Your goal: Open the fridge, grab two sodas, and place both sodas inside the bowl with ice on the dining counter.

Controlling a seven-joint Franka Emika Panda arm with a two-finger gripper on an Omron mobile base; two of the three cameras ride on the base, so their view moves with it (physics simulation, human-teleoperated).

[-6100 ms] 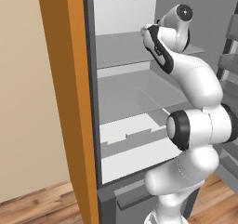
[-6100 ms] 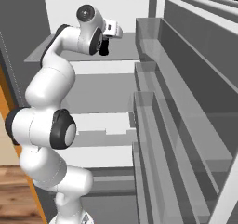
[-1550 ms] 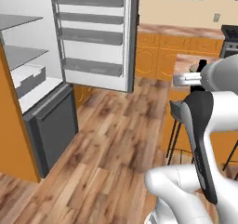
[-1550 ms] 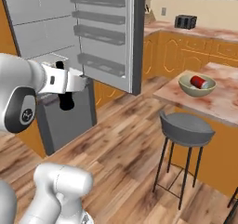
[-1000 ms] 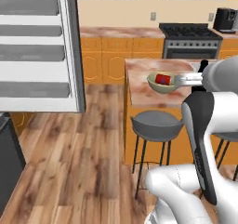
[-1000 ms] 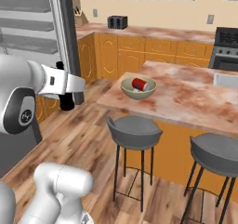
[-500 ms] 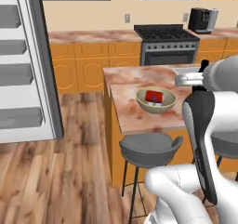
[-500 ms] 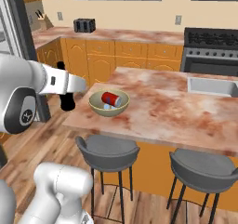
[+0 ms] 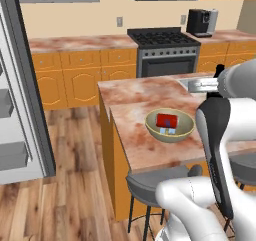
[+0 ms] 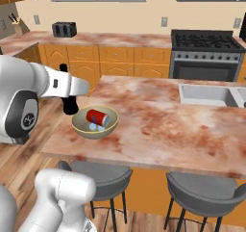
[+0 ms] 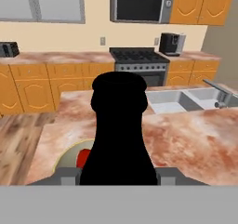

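While gripped, black bottle (image 11: pixel 120 135) looks unlabelled

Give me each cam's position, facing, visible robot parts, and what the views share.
Left base view: behind the arm's left, facing the dining counter; white arm at lower right.
Right base view: behind its right, facing the same counter; arm at left, gripper shut on the black bottle.
Hand view: on the hand, looking along the bottle toward the stove.
Shared: bowl with ice, red can.
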